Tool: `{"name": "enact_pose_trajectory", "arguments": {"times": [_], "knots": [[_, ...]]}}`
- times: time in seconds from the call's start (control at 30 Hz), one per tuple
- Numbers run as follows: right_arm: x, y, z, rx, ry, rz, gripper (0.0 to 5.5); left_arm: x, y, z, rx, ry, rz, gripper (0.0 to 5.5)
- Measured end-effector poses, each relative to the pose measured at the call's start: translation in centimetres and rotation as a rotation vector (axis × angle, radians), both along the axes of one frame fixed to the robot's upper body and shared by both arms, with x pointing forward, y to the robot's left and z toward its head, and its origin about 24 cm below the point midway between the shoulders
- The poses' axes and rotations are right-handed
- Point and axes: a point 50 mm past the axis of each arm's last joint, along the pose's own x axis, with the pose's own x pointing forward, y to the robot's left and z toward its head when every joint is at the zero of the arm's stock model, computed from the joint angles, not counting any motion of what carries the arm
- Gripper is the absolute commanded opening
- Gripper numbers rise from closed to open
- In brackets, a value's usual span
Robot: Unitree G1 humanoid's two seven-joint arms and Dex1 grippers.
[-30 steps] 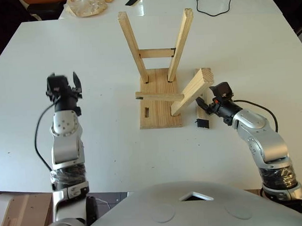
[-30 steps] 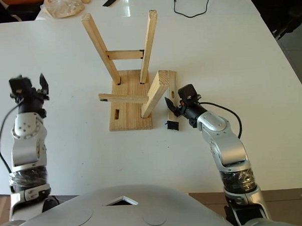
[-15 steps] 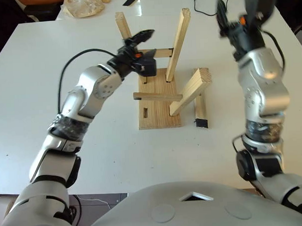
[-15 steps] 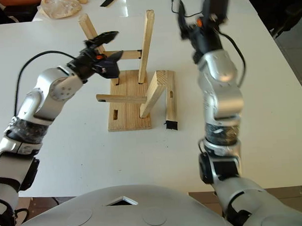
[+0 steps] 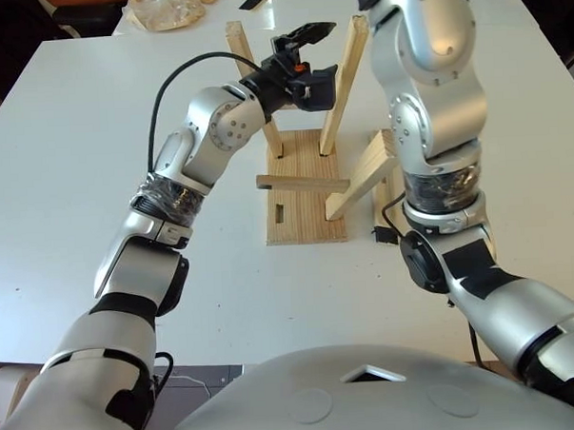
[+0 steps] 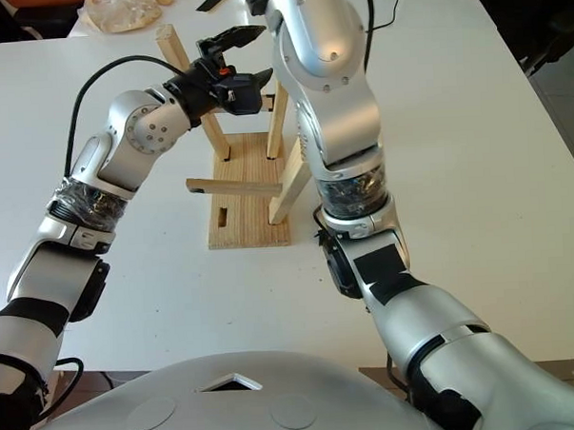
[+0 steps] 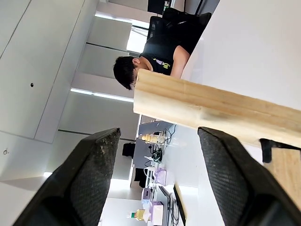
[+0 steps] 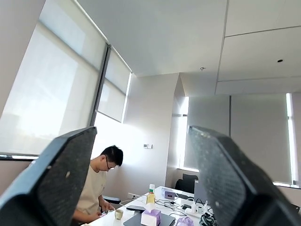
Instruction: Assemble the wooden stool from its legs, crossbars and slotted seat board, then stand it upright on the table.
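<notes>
**Open claws over the upturned stool**

Has the left arm stretched forward from the near left of the table (image 5: 65, 139), elbow bent and wrist turned toward the right. Holds the left gripper (image 5: 324, 51) high between two of the stool's standing legs, fingers apart, close to the top of the right-hand leg (image 5: 345, 70). In the left wrist view, sets one leg's end beyond and between the spread pads (image 7: 94, 183); cannot tell whether wood and pad touch.

Keeps nothing in the right gripper (image 8: 141, 134), which points at the ceiling with fingers wide apart, forearm standing steeply above the stool's right side.

Shows the seat board (image 5: 306, 214) lying flat on the table. Upright in it: the left-hand leg (image 5: 234, 41) and the right-hand leg, joined by a crossbar (image 5: 296, 101). Also a third leg (image 5: 362, 178), upright, with a second crossbar (image 5: 300, 183) jutting leftward.
</notes>
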Motion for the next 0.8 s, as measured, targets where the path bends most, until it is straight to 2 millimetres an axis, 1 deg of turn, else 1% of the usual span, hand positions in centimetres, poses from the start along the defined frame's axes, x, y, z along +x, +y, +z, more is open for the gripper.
{"name": "enact_pose_trajectory", "arguments": {"times": [0.07, 0.1, 0.13, 0.2, 0.27, 0.33, 0.43, 0.57, 0.7, 0.8], "knots": [[-0.9, 2.2, 0.8, 0.002, -0.059, 0.078, 3.56, 0.1, -0.7, -0.3, 0.037, 0.004, -0.020, 3.05], [-1.4, 3.0, 1.1, -0.022, -0.101, 0.096, 3.56, 0.1, -1.2, -0.3, 0.048, 0.004, -0.036, 3.05], [-1.5, 3.4, 1.2, -0.030, -0.118, 0.104, 3.56, 0.1, -1.5, -0.3, 0.054, 0.001, -0.050, 3.05], [-1.2, 4.2, 0.8, -0.071, -0.140, 0.081, 3.56, 0.2, -1.8, -0.4, 0.118, -0.015, -0.066, 3.05], [-0.8, 5.1, 0.0, -0.124, -0.148, 0.069, 3.56, 0.4, -1.9, -0.7, 0.186, -0.025, -0.075, 3.05], [-1.1, 6.3, -0.2, -0.170, -0.188, 0.077, 3.56, 0.4, -2.0, -1.1, 0.226, -0.024, -0.087, 3.05], [-2.2, 8.1, -0.2, -0.239, -0.290, 0.094, 3.56, 0.3, -2.5, -1.4, 0.262, -0.025, -0.111, 3.05], [-2.8, 9.9, -0.7, -0.332, -0.360, 0.096, 3.56, 0.4, -3.1, -1.4, 0.310, -0.043, -0.132, 3.05], [-3.0, 10.8, -1.1, -0.391, -0.395, 0.091, 3.56, 0.4, -3.3, -1.4, 0.333, -0.056, -0.137, 3.05], [-3.0, 10.8, -1.1, -0.385, -0.402, 0.077, 3.56, 0.4, -3.3, -1.4, 0.333, -0.060, -0.137, 3.05]]}}
